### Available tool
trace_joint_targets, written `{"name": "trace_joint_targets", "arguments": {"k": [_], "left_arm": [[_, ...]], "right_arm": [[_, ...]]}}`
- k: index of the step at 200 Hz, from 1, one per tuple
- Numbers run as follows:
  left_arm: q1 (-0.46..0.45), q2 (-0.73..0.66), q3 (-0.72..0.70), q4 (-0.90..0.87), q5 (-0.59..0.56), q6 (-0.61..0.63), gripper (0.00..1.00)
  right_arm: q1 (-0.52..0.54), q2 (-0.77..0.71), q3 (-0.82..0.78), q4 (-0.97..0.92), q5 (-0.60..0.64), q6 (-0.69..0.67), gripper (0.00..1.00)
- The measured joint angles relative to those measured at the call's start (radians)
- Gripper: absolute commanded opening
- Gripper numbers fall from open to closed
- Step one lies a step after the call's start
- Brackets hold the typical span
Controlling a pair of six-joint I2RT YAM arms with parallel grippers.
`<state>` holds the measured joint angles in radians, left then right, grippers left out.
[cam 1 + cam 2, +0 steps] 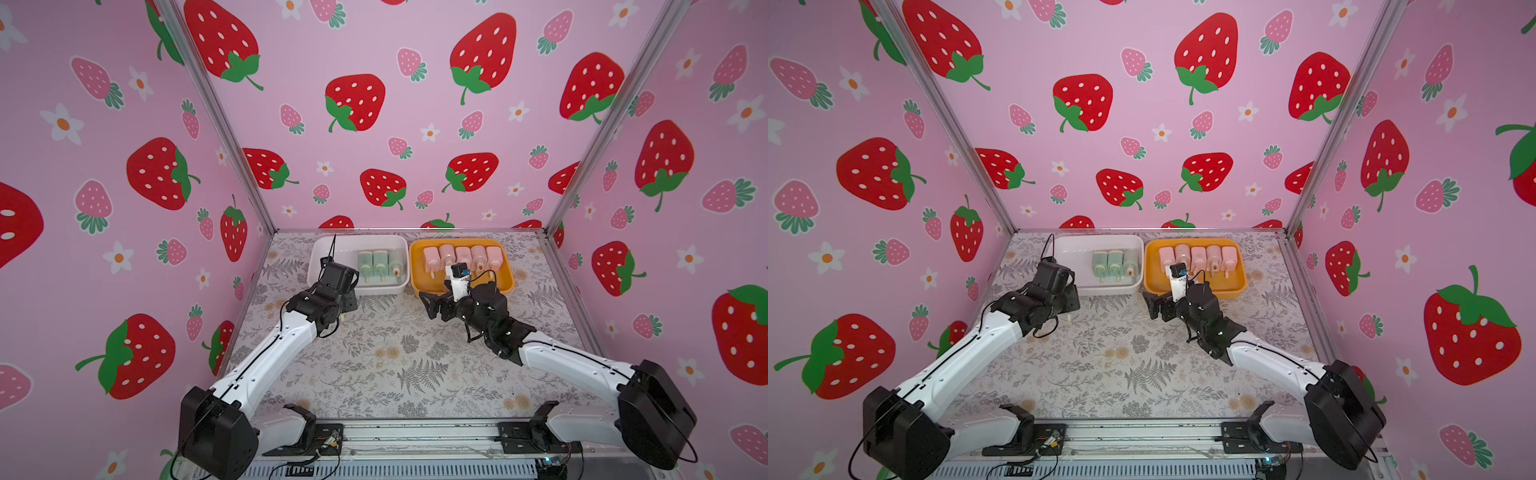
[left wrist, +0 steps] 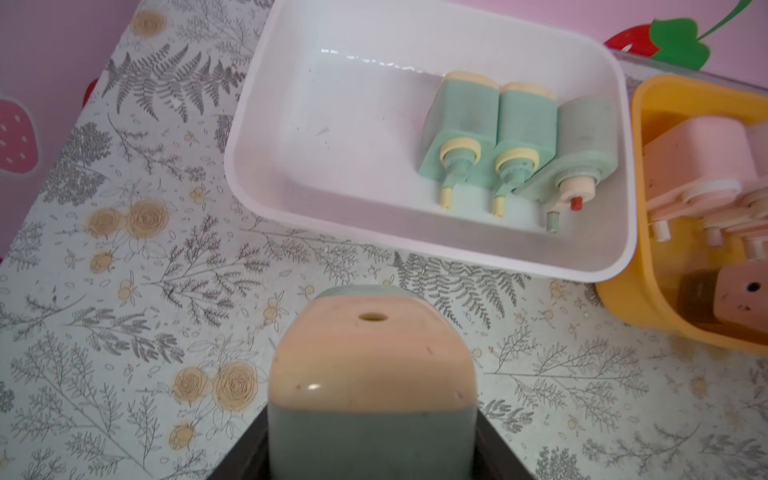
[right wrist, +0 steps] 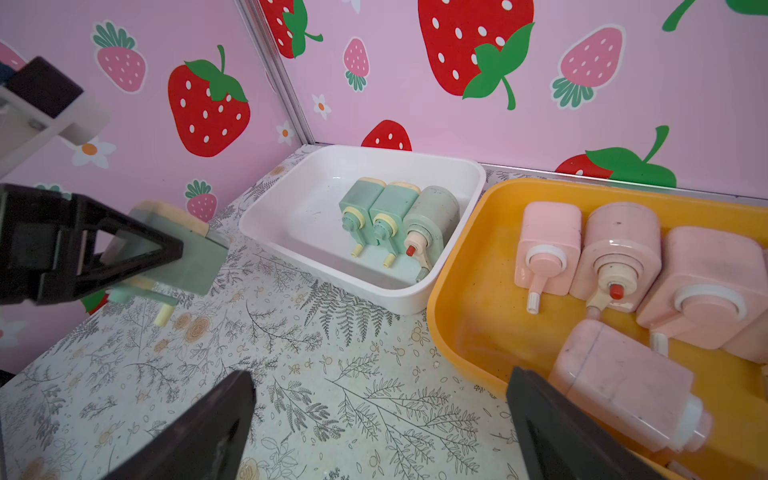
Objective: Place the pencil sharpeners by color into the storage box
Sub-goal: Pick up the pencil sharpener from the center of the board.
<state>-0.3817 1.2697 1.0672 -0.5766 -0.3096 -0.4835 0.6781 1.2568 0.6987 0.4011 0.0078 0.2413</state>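
A green sharpener (image 2: 372, 374) sits clamped in the left gripper (image 3: 178, 253), jaws partly closed on its sides, over the table (image 2: 124, 291) just in front of the white box (image 2: 245, 124). Three green sharpeners (image 2: 511, 137) lie side by side inside that box. The right gripper (image 3: 380, 399) hangs wide open and empty beside the orange tray (image 3: 469, 291) of pink sharpeners (image 3: 619, 249).

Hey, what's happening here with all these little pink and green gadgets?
A two-armed robot is sorting by color. Its left gripper holds a mint green pencil sharpener just short of the white box, where three green ones already lie. The pink ones lie in the orange tray; the right gripper is open and empty beside it.
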Motion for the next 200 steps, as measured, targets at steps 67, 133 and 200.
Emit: {"name": "trace_joint_targets", "arguments": {"k": [67,133,200], "left_arm": [[0.121,0.307,0.284,0.068,0.09,0.124,0.0],[0.257,0.582,0.529,0.072,0.316,0.189,0.0],[0.367,0.723,0.558,0.087,0.577,0.172,0.0]], "right_arm": [[0.0,-0.101,-0.031,-0.043,0.002,0.017,1.0],[0.0,-0.161,-0.055,-0.115,0.008,0.023,1.0],[0.0,-0.164,-0.06,-0.157,0.013,0.039,1.0]]}}
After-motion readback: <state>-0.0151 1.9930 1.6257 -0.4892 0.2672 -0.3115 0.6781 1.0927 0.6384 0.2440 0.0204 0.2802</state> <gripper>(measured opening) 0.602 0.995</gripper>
